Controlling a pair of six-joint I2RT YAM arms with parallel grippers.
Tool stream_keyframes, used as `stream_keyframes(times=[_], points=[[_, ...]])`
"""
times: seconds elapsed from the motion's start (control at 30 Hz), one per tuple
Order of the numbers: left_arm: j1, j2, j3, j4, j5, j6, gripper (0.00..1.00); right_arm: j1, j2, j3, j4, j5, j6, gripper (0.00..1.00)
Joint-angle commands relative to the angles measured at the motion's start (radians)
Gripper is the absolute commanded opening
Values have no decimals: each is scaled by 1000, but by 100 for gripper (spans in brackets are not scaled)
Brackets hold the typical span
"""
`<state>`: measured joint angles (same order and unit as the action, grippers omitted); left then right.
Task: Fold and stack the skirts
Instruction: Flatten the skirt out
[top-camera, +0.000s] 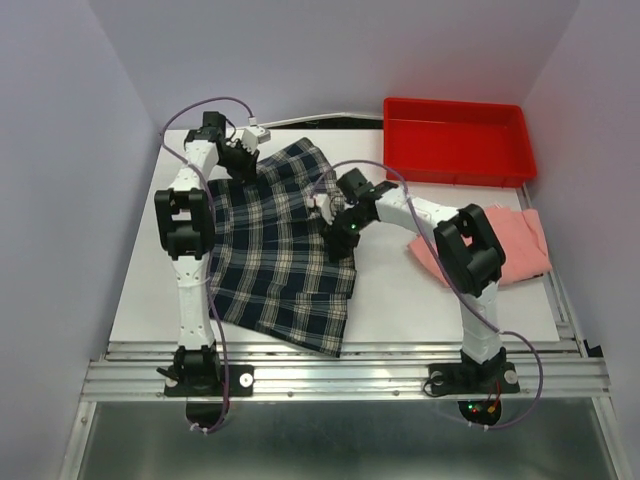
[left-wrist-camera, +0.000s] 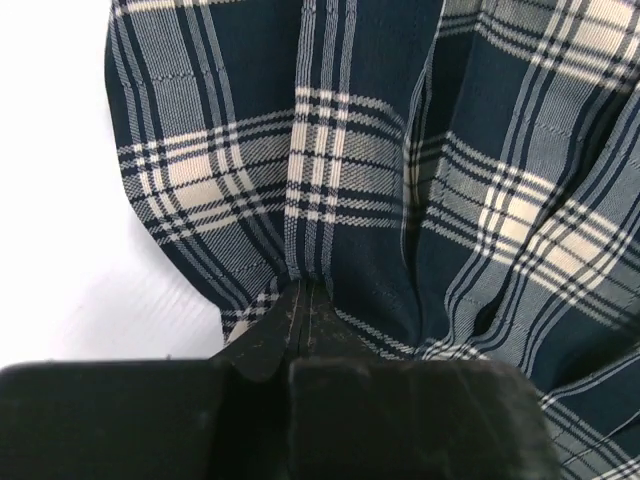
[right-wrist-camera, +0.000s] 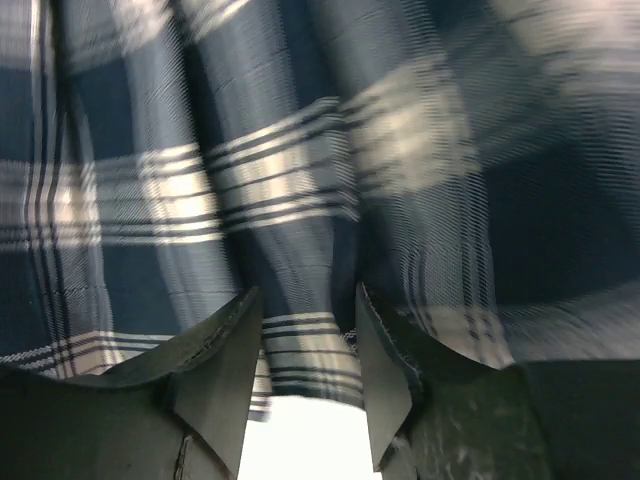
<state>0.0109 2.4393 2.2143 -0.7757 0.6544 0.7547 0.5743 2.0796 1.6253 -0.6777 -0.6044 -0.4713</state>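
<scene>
Nearest, the aluminium rail (top-camera: 340, 368) carries the arm bases (top-camera: 205, 375) along the near edge of the white surface (top-camera: 420, 300). Just past it the plaid skirt (top-camera: 275, 260) lies spread over the left and middle of the surface, its near corner reaching the rail.

The overhead view sets both arms over this skirt but hides their fingers; the wrist views supply those. The left tool (left-wrist-camera: 305, 290), at the skirt's far left corner, has its fingers pressed together on a gathered fold of plaid (pleats fan away from the pinch). The right tool (right-wrist-camera: 305, 300), at the skirt's right edge, has its fingers standing apart with a strip of plaid between them. That view is blurred, and I cannot tell whether they grip.

The pink skirt (top-camera: 525, 240), seen only from overhead, lies at the right edge, partly behind the right arm (top-camera: 470, 250) and well apart from the plaid one. Beyond it sits the red tray (top-camera: 455, 140), its whole floor showing. Pale lilac walls (top-camera: 330, 50) close in the surface.
</scene>
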Motion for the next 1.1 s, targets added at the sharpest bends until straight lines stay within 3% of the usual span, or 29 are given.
stream_keyframes(times=[0.0, 0.07, 0.1, 0.13, 0.23, 0.27, 0.37, 0.47, 0.5, 0.6, 0.7, 0.87, 1.07], points=[[-64, -13, 50, 58, 60, -124, 3, 79, -67, -132, 59, -37, -33, 46], [-86, -2, 102, 81, 67, -202, 17, 102, -55, -154, 64, -49, -32, 45], [-86, -11, 111, 139, 91, -260, 33, 136, -47, -159, 66, -52, -32, 45], [-77, -28, 110, 182, 114, -399, 40, 154, -20, -151, 55, -58, -27, 45], [-20, -226, -8, 332, 160, -624, 62, 234, 55, -70, 49, -90, 40, 45], [7, -276, -51, 351, 165, -632, 65, 249, 78, -33, 49, -101, 69, 46], [108, -499, -294, 401, 154, -682, 66, 259, 170, 147, 104, -171, 275, 55], [240, -670, -504, 421, 162, -694, 67, 224, 215, 365, 118, -141, 352, 64], [262, -704, -537, 377, 134, -668, 67, 208, 202, 381, 128, -138, 355, 70], [282, -802, -634, 227, -13, -530, 68, 120, 146, 416, 188, -121, 376, 73], [287, -890, -766, 155, -45, -451, 64, 70, 149, 453, 271, -48, 350, 76], [285, -954, -928, 70, -181, -348, 59, 70, 299, 597, 286, 122, 246, 72], [287, -980, -970, 9, -282, -258, 57, 70, 462, 647, 362, 256, 201, 66]])
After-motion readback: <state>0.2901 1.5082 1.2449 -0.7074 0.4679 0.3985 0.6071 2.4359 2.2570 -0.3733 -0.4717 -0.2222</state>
